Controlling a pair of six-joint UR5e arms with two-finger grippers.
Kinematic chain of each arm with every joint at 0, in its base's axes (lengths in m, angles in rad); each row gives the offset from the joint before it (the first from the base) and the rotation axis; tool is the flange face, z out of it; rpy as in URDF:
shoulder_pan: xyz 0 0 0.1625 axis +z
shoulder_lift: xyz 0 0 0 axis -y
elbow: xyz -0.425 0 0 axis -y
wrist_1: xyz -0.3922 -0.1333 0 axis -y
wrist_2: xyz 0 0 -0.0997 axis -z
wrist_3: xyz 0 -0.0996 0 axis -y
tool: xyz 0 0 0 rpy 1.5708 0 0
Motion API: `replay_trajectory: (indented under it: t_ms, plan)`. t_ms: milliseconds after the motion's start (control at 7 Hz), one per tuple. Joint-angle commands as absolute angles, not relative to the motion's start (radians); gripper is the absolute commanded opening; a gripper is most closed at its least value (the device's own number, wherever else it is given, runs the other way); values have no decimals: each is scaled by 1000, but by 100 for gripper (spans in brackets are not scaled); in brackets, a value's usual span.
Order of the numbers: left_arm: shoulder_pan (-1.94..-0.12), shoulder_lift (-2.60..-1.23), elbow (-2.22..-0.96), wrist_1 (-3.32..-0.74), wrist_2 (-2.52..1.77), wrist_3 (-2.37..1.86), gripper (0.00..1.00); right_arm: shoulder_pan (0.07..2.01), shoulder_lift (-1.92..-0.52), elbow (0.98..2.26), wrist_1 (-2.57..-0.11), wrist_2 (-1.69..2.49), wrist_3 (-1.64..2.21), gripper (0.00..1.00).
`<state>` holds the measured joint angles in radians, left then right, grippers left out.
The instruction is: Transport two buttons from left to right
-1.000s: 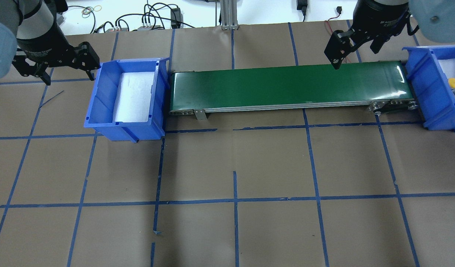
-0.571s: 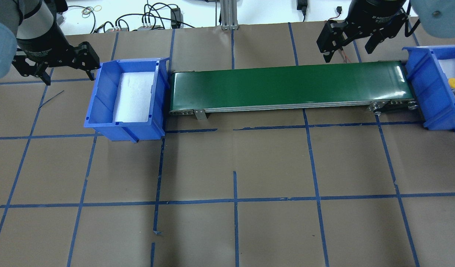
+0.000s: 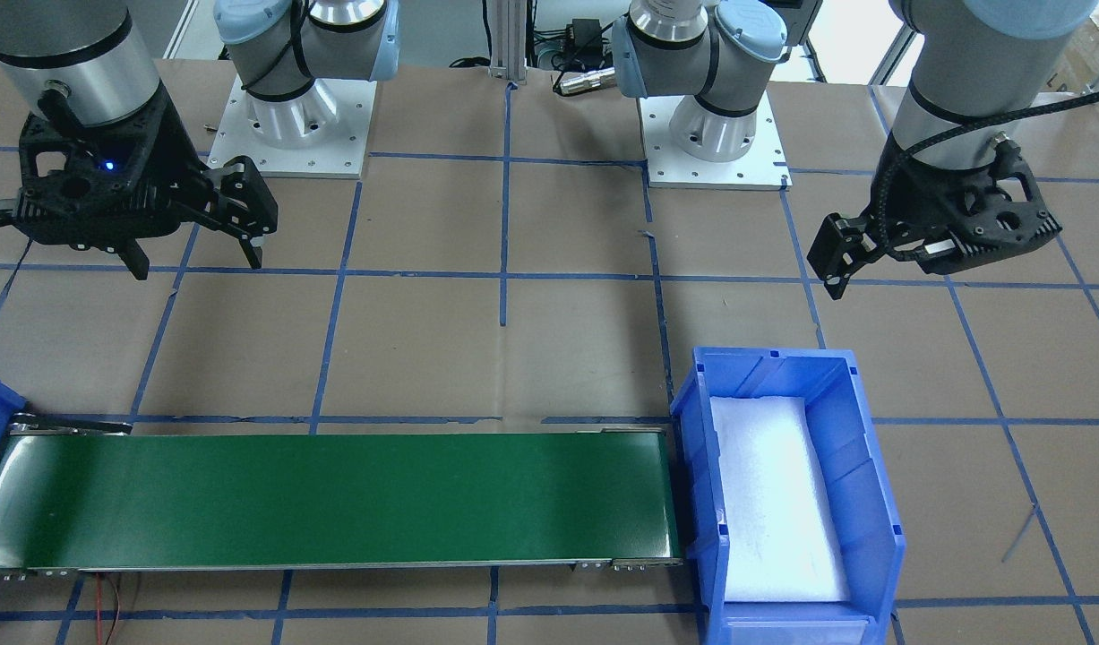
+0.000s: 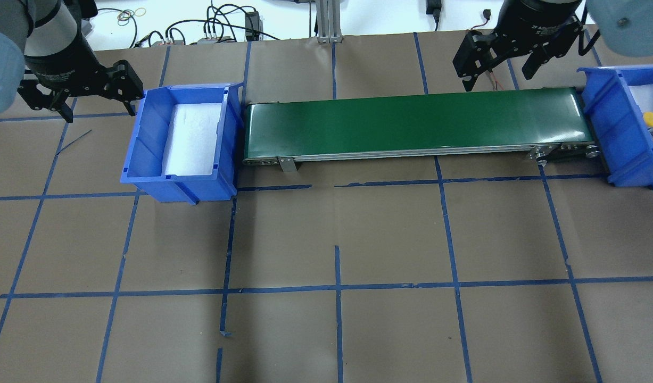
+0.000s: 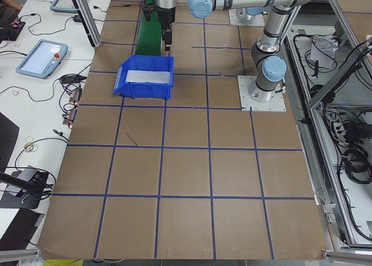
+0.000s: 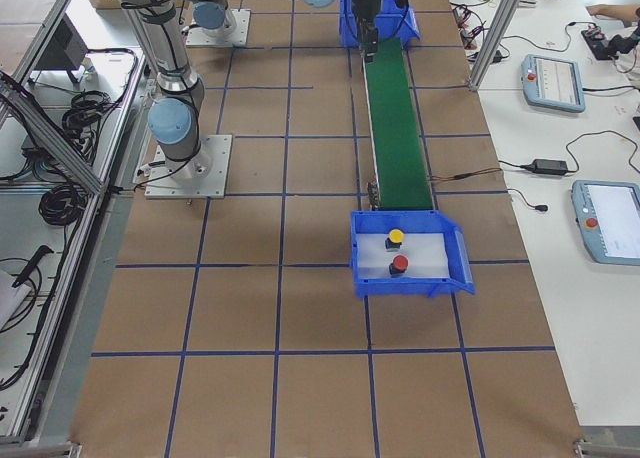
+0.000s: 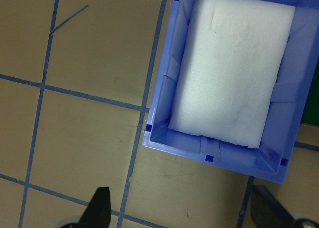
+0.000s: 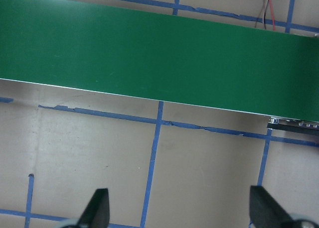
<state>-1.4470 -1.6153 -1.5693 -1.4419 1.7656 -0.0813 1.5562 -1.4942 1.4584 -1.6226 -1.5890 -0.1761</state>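
Green conveyor belt (image 4: 416, 119) runs along the table's far side between two blue bins. Left bin (image 4: 145, 143) holds foam only. Left gripper (image 4: 98, 109) spread, empty, at that bin's outer wall. Right gripper (image 4: 499, 77) spread, empty, behind the belt's right end. Right bin (image 6: 412, 286): yellow button (image 6: 396, 237) by the belt-side wall, red button (image 6: 399, 265) by the outer wall.

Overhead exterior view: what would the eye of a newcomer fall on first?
The long green conveyor belt draws the eye first, with a blue bin at each end. The left bin holds only white foam; the right bin holds the yellow button and the red button. The left gripper and the right gripper hang open and empty.
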Motion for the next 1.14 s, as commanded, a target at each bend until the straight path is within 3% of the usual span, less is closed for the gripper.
replay_trajectory:
  t_ms: [0,1000]
  plan:
    - [-1447,-1615,-1569,-1442,1766,-81,100,1555,-1494,1460,-1623,-1595,-176,100]
    - [-1447,-1615,-1568,-1442,1767,-83,100,1503,-1491,1465,-1595,-1595,-230,100]
